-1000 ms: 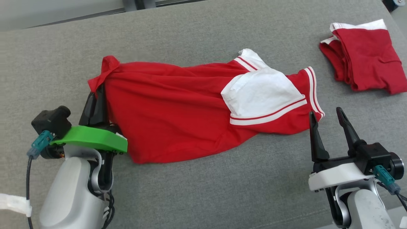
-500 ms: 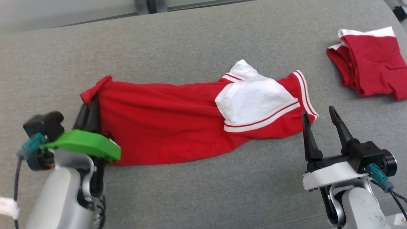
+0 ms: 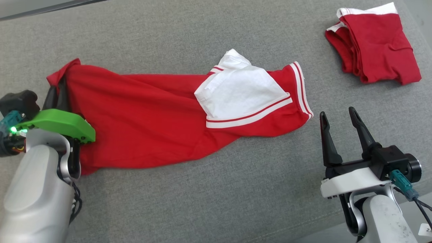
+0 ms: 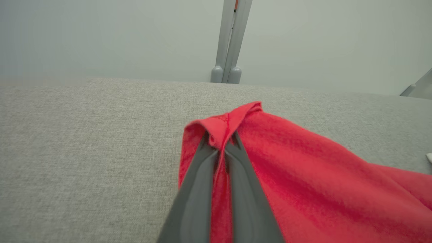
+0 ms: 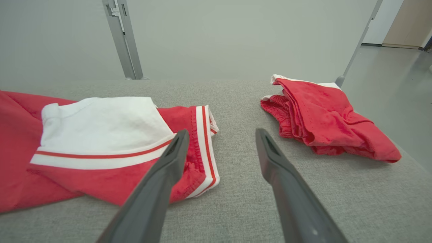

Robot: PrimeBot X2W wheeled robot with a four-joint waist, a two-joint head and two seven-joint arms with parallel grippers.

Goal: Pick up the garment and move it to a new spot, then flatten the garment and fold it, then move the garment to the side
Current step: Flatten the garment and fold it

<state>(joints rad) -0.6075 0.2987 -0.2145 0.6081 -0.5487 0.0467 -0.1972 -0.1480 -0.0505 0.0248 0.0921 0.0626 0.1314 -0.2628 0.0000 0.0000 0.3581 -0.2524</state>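
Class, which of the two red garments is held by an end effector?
The spread-out garment, pinched at one corner by the left end effector; the folded garment lies untouched.

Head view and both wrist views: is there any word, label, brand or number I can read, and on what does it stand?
No text here can be read.
On the white tag at the lower right edge of the head view: a dark mark, cut off by the edge and too small to read.
On the red garment: no print, just a white panel and stripes.
On the folded red clothes: no print visible.
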